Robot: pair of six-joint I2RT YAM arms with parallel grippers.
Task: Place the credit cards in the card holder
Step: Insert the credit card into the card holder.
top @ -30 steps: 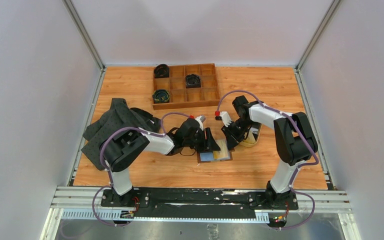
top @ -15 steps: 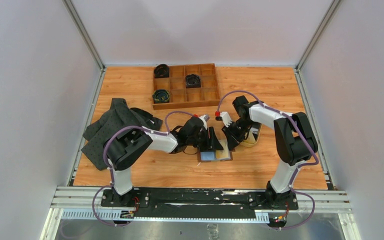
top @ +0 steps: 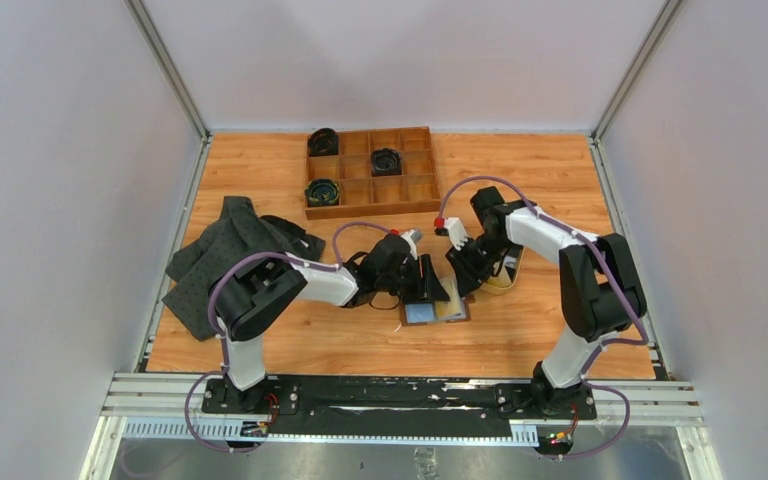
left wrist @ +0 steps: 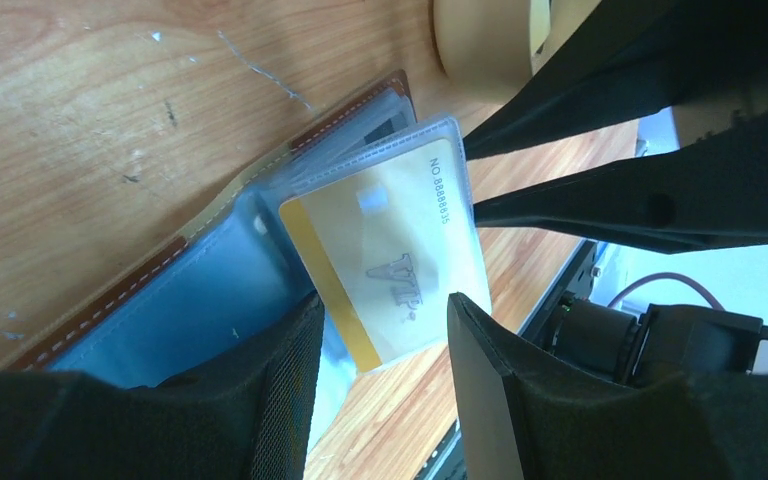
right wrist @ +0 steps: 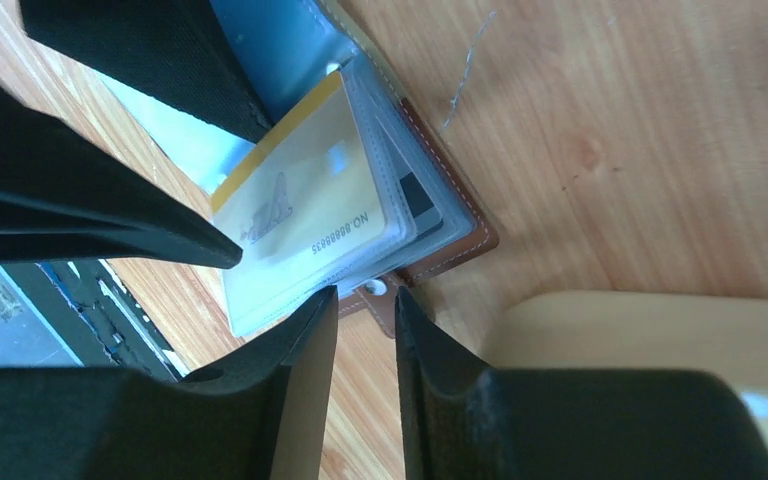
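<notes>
the step in hand looks like seating one card. the card holder (top: 436,312) lies open and flat on the table (left wrist: 80,110) between the two arms. the yellow-gold card (left wrist: 390,260) sits most of the way inside a clear sleeve (left wrist: 405,143), and its striped end appears to poke out toward the left gripper (left wrist: 385,310). that claw is spread open, fingers straddling the card's free end, one of them over the blue lining; whether it presses there i cannot tell. the right gripper (right wrist: 365,295) hangs at the sleeve's far edge, beside the tan dish (right wrist: 640,340), jaws a narrow slit apart and gripping nothing that shows. next, i judge, the card wants a gentle push along its length until flush, with the holder kept from sliding or folding shut. other cards i cannot make out.
</notes>
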